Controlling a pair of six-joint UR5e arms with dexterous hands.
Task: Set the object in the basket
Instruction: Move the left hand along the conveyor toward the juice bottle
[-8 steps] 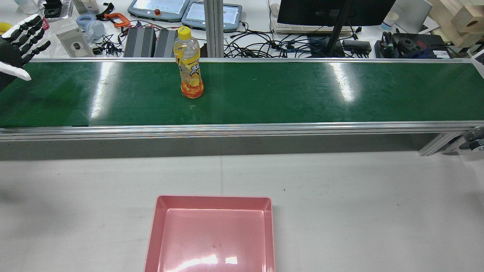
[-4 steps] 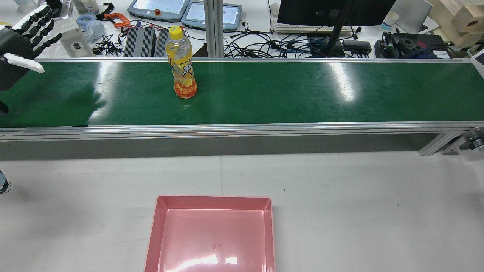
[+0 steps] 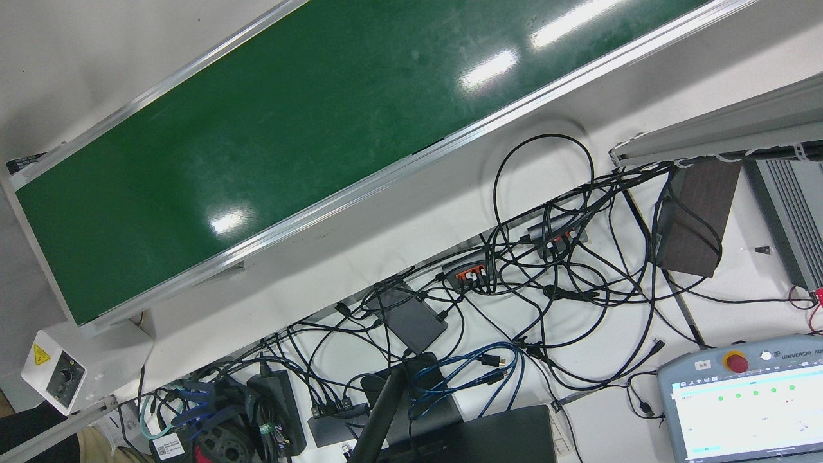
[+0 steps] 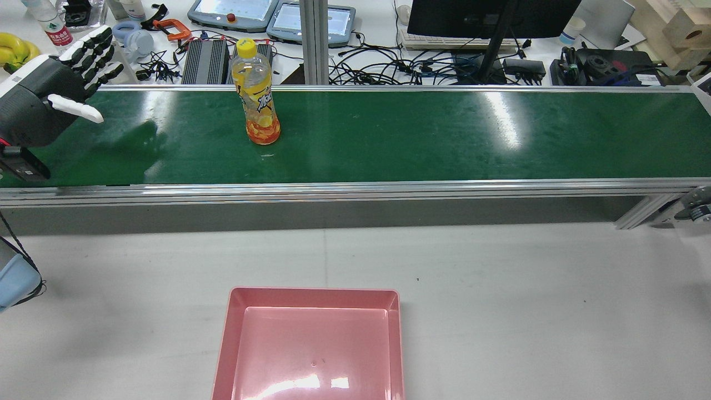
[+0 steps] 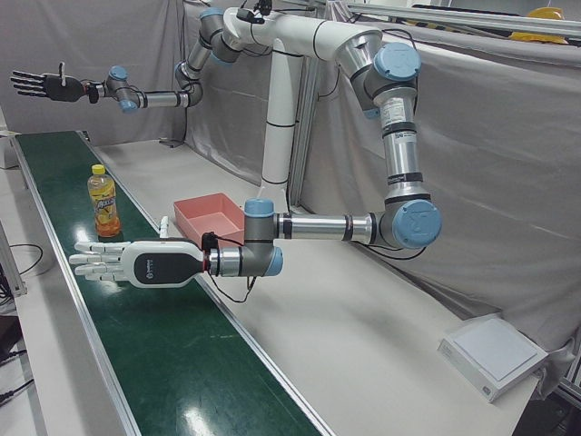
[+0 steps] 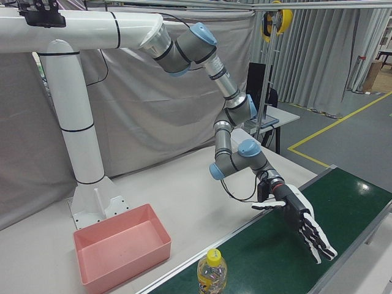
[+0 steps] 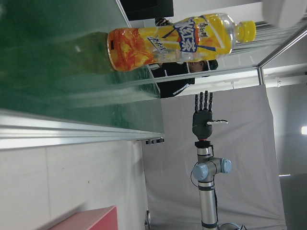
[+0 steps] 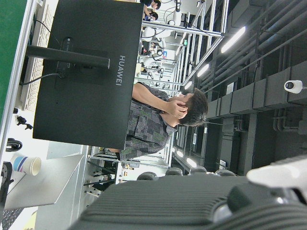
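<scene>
While bottle stands on belt, left hand spread, basket empty

One bottle stands on one green conveyor belt, with one pink basket, two teach pendants and one monitor.

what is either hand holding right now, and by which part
Nothing. The left hand is open above the belt, apart from the bottle; the right hand is open too.
</scene>
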